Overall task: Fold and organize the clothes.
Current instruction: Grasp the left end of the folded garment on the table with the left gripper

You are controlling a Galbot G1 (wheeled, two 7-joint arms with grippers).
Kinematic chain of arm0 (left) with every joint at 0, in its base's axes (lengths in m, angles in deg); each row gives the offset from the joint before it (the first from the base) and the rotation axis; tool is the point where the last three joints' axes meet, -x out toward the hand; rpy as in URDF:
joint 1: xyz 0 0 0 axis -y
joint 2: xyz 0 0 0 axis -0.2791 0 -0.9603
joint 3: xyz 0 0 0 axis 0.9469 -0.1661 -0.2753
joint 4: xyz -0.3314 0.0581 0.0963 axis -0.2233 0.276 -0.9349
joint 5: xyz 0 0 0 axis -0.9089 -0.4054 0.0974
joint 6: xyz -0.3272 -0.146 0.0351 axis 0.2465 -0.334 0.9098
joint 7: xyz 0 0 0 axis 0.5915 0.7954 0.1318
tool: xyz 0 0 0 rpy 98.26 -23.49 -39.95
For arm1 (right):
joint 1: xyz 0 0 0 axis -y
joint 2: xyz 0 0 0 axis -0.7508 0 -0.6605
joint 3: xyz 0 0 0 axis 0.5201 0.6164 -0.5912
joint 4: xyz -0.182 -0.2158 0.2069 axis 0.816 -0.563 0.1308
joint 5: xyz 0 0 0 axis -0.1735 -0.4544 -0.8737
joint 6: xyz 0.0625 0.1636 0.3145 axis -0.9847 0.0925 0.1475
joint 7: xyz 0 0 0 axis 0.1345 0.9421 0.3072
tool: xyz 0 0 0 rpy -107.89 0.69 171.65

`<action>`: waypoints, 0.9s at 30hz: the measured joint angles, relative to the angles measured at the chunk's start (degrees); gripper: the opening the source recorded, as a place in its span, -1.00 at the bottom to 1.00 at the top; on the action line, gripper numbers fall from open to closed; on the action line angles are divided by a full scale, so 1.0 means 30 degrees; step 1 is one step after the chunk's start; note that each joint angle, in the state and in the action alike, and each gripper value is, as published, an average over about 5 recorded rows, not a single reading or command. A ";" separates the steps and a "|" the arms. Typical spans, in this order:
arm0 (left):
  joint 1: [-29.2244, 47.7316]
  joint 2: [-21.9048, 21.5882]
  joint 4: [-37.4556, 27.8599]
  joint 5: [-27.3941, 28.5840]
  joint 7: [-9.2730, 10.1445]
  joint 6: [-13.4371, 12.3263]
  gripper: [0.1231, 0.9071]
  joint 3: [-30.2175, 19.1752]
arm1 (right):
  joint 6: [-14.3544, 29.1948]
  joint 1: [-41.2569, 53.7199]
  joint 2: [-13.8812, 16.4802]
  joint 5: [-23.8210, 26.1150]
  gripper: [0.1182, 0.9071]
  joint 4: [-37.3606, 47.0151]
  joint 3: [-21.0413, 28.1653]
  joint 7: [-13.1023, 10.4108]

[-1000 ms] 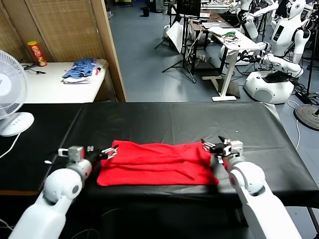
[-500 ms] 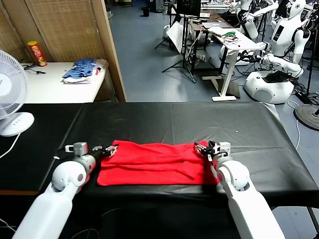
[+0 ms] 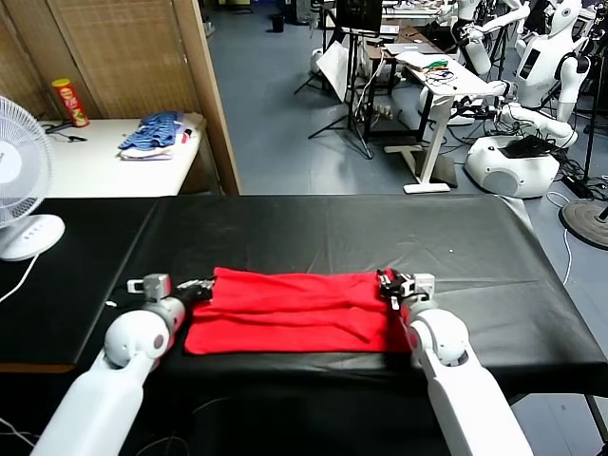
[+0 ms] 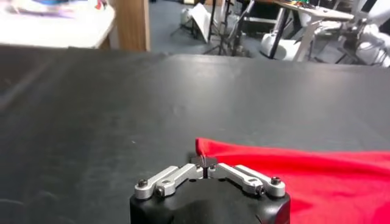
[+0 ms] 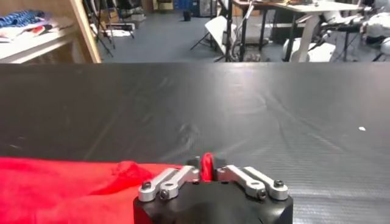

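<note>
Black table (image 3: 332, 228) carries the folded red T-shirt (image 3: 294, 313) near its front edge. Left gripper (image 3: 202, 285) is clamped on the shirt's far left corner; right gripper (image 3: 389, 282) is clamped on the far right corner, cloth pinched between its closed jaws.

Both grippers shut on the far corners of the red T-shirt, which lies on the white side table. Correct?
Not the white side table. The red T-shirt lies on the black table, as the head view shows. The rest holds: left gripper and right gripper are shut on its far corners.
</note>
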 joint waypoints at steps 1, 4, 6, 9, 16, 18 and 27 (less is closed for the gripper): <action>-0.0143 -0.0074 0.0183 0.0375 -0.0005 -0.0037 -0.99 0.0066 | 0.0063 -0.0078 -0.0006 0.0084 -0.93 -0.0057 -0.0060 -0.0050; -0.0605 -0.0310 0.0794 0.1123 -0.0014 -0.0029 -0.99 0.0292 | 0.0170 -0.0254 -0.0007 0.0129 -0.93 -0.0210 -0.0218 -0.0074; -0.0890 -0.0472 0.1230 0.1424 -0.0018 0.0073 -0.99 0.0441 | 0.0254 -0.0319 0.0017 0.0121 -0.93 -0.0253 -0.0275 0.0027; -0.1259 -0.0684 0.1781 0.1791 -0.0069 0.0271 -0.99 0.0649 | 0.0369 -0.0397 0.0128 0.0078 -0.93 -0.0310 -0.0315 0.0474; -0.1787 -0.0657 0.2412 0.1675 -0.0147 0.0594 -0.89 0.0989 | 0.0516 -0.0859 0.0592 0.0006 -0.59 -0.0929 -0.0550 0.1270; -0.1931 -0.0626 0.2632 0.1605 -0.0127 0.0564 -0.71 0.1112 | 0.0532 -0.1059 0.0761 -0.0114 -0.30 -0.1246 -0.0703 0.1314; -0.2725 -0.0865 0.3668 0.1346 -0.0035 0.0389 0.51 0.1921 | 0.0520 -0.2540 0.1472 -0.0638 0.69 -0.3493 -0.1549 0.1375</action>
